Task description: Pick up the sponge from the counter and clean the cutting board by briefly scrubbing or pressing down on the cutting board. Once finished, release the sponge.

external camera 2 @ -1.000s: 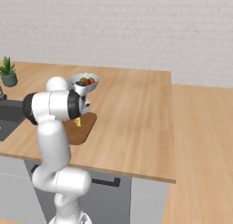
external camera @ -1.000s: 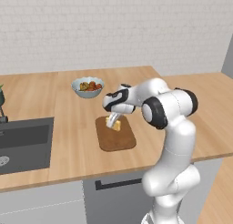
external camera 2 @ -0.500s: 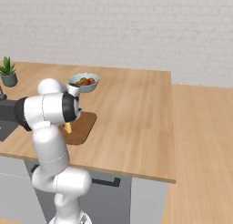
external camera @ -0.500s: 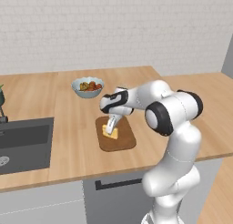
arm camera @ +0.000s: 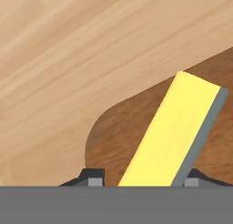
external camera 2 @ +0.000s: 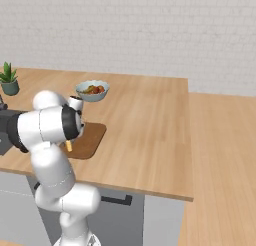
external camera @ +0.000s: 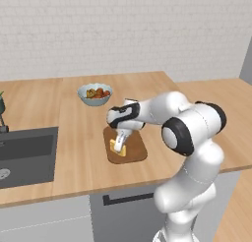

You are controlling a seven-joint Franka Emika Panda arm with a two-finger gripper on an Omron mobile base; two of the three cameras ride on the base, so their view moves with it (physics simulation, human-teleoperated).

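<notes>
The dark reddish-brown cutting board point(external camera: 135, 150) lies on the light wood counter point(external camera: 78, 137) near its front edge. The sponge point(external camera: 117, 147) stands tilted on the board's left part, its yellow body point(arm camera: 173, 132) toward the camera and the grey-green face along its edge. My gripper point(external camera: 121, 136) hangs right over it, pointing down. In the hand view the two fingertips point(arm camera: 93, 177) flank the sponge, with a visible gap on the left side, but the jaws are closed on it at a slant. In the right base view the arm covers most of the sponge point(external camera 2: 69, 146) and the board's point(external camera 2: 90, 140) left end.
A pale bowl of fruit point(external camera: 95, 94) stands on the counter behind the board. The dark sink point(external camera: 27, 155) is set in at the left. A small potted plant point(external camera 2: 8, 78) sits at the far left. The counter's front edge runs just below the board.
The hand came down and toward the front of the board with the sponge. The jaws still squeeze it.
</notes>
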